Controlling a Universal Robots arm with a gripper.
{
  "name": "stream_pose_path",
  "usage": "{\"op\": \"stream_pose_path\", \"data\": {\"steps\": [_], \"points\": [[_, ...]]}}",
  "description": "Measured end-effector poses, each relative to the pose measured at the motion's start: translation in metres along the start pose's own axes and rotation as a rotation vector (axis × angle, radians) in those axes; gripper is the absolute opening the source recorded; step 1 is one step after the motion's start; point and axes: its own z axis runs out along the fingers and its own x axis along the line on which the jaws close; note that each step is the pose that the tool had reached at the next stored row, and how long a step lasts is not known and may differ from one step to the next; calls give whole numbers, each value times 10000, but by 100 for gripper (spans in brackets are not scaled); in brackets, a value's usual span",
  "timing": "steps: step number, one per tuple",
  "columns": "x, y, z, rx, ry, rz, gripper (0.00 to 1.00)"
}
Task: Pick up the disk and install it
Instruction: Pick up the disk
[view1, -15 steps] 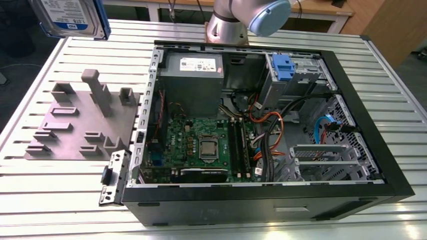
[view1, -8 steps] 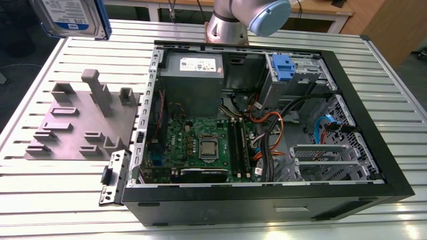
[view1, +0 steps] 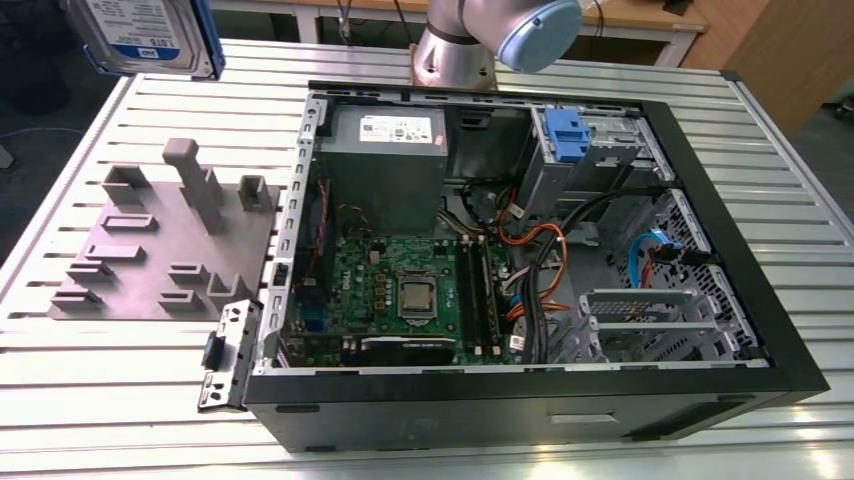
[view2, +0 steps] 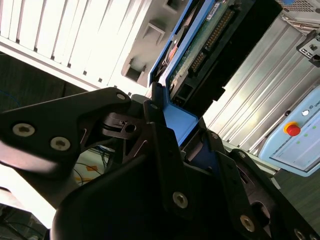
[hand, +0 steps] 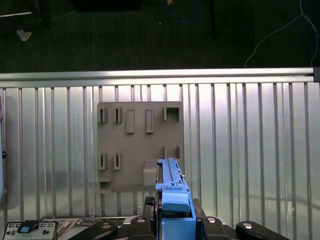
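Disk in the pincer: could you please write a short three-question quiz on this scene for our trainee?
1. True or false: the pincer grips the disk.
2. In the exterior view, where does the grey plate lie? A) on the table, to the view's left of the case; B) to the view's right of it; C) inside it.
3. Fill in: the disk's side rail is coloured ____.
Key: 1 true; 2 A; 3 blue.
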Motion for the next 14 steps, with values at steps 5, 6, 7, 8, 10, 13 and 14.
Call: {"op": "stream_pose_path", "data": {"steps": [5,6,7,8,10,13,14], "points": [[-1,-12,0,0,0,0,37],[-1,-15,0,0,0,0,37],[-1,-18,0,-1,0,0,37],[-1,-21,0,0,0,0,37],[-1,-27,0,0,0,0,37],[-1,-37,0,0,0,0,37],[-1,-40,0,2,-1,0,37]]}}
